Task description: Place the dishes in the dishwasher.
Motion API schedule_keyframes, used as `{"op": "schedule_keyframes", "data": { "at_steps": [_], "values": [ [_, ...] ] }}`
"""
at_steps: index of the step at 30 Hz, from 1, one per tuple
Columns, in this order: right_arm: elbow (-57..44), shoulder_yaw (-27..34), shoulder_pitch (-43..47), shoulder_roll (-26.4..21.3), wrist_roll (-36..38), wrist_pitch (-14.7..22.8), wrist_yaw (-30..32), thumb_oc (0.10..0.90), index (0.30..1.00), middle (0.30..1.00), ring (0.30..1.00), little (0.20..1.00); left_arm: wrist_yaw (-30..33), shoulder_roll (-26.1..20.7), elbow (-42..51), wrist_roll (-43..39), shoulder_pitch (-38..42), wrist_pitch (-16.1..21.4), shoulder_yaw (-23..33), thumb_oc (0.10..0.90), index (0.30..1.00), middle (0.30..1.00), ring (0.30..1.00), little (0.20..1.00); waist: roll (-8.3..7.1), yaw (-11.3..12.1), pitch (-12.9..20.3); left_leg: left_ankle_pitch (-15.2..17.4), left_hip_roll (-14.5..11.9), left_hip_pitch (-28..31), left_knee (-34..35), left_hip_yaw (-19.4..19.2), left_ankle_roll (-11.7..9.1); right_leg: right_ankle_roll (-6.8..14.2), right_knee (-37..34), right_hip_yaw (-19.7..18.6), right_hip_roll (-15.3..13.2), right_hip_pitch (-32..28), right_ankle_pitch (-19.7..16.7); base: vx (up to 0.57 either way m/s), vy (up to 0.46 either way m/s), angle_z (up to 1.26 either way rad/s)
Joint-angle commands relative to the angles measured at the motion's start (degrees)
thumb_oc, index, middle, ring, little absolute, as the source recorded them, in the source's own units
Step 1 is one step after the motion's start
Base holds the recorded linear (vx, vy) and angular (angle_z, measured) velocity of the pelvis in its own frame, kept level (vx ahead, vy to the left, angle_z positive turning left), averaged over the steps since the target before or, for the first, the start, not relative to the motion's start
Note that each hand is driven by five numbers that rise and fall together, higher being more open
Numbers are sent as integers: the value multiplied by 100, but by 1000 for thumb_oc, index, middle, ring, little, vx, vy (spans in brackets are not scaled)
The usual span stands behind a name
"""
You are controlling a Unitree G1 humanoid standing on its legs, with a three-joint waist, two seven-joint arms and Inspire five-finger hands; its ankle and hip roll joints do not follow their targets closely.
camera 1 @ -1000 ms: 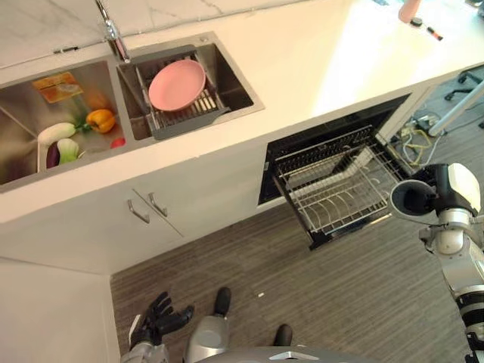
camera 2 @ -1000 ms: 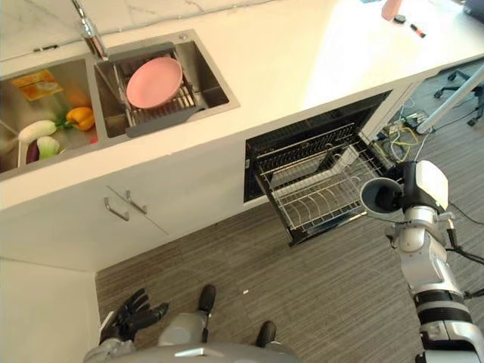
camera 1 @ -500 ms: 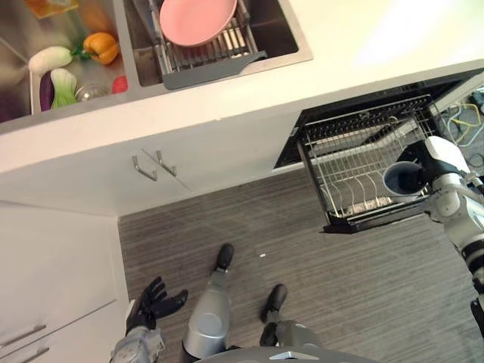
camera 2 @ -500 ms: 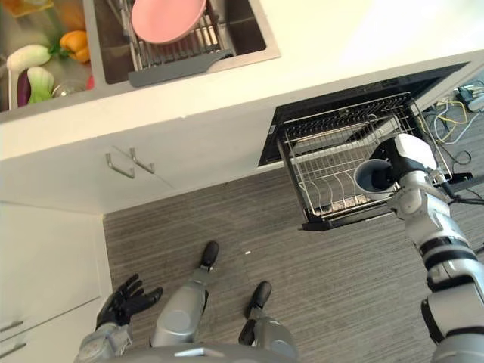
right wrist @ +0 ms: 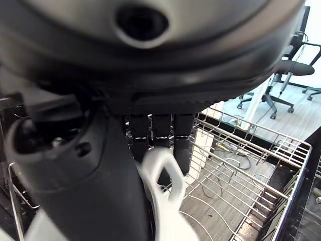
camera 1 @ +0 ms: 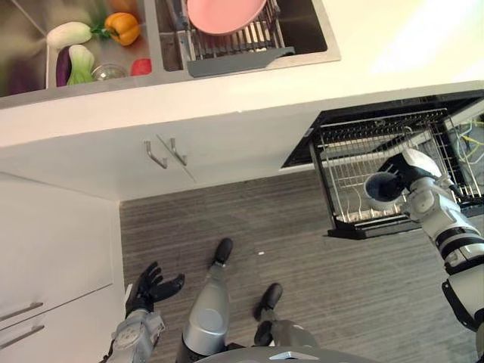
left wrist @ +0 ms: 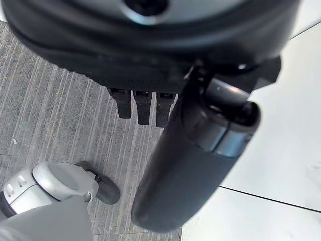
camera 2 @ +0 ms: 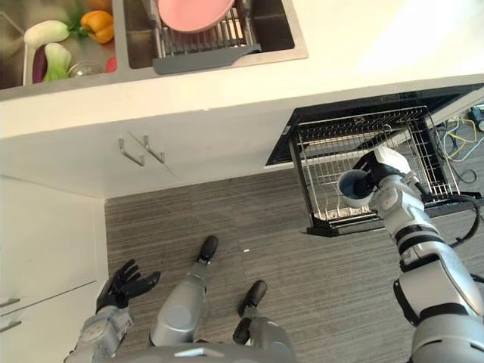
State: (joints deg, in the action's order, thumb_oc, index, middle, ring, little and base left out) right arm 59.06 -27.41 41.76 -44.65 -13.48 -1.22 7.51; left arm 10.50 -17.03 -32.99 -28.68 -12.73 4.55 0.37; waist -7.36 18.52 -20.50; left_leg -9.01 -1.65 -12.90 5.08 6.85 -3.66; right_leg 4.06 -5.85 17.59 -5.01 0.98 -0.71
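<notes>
Over dishwasher rack (camera 1: 393, 147), right hand (camera 1: 412, 175) gripping mug (camera 1: 380, 190)

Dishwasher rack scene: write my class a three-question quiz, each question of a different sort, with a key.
1. True or false: the right hand holds a mug over the pulled-out dishwasher rack.
2. Where is the pink plate? A in the sink's drying rack; B on the floor; C in the dishwasher.
3. Fill in: the left hand hangs low with fingers ____.

Key: 1 true; 2 A; 3 open.

Right hand (camera 1: 412, 180) fingers curled, left hand (camera 1: 150, 287) spread
</notes>
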Motion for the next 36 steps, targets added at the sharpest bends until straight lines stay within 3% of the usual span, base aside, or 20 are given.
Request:
{"op": "schedule_keyframes", "data": {
  "at_steps": [1,11,14,17,22,25,28,36],
  "values": [
    [126,-324,510,-597,-44,-54,232,800,900,900,900,900,82,-380,19,180,-286,214,-190,800,900,900,900,900,11,57,447,398,-250,295,-8,-127,-147,318,85,-124,-114,-77,250,0,0,0],
    [100,-109,355,-580,12,-52,286,800,900,900,900,900,25,-373,-193,329,-167,131,-176,800,900,900,900,900,69,-1,517,373,-282,381,-8,-125,-169,291,85,-85,-92,-174,281,0,0,0],
    [-1228,700,-501,-603,205,34,584,800,900,900,900,900,67,-298,-209,427,-173,78,-57,800,900,900,900,900,125,-117,551,403,-289,479,-8,-141,-170,290,85,-99,-92,-264,306,0,0,0],
    [-3112,2558,-2205,48,1220,455,981,800,900,900,900,900,163,-117,-518,509,-151,-32,181,800,900,900,900,900,213,-289,670,433,-277,554,-8,-162,-124,301,85,-103,-119,-336,308,2,18,3],
    [-4984,3838,-3551,1266,1861,1019,1066,800,900,900,900,900,142,251,-1185,720,65,-211,304,800,900,900,900,900,333,-537,881,500,-260,744,-8,-175,-115,281,85,-62,-153,-548,385,14,3,1],
    [-5940,4150,-4038,2098,2555,1495,824,800,900,900,900,900,139,448,-1890,1107,312,-295,269,800,900,900,900,900,438,-733,970,526,-255,862,-8,-215,-116,260,85,-38,-169,-665,422,-3,5,-2],
    [-6511,4288,-4383,2612,3108,1827,458,800,900,900,900,900,90,542,-2164,1364,323,-266,296,800,900,900,900,900,554,-860,1053,529,-261,907,-8,-252,-133,238,85,-32,-165,-704,443,-3,8,-6],
    [-7194,4190,-4614,2607,2940,1966,249,800,900,900,900,900,103,640,-3136,1958,365,-309,380,800,900,900,900,900,739,-959,1152,486,-298,1004,-8,-276,-201,185,85,-60,-133,-792,489,-4,-1,-3]
  ]
}}
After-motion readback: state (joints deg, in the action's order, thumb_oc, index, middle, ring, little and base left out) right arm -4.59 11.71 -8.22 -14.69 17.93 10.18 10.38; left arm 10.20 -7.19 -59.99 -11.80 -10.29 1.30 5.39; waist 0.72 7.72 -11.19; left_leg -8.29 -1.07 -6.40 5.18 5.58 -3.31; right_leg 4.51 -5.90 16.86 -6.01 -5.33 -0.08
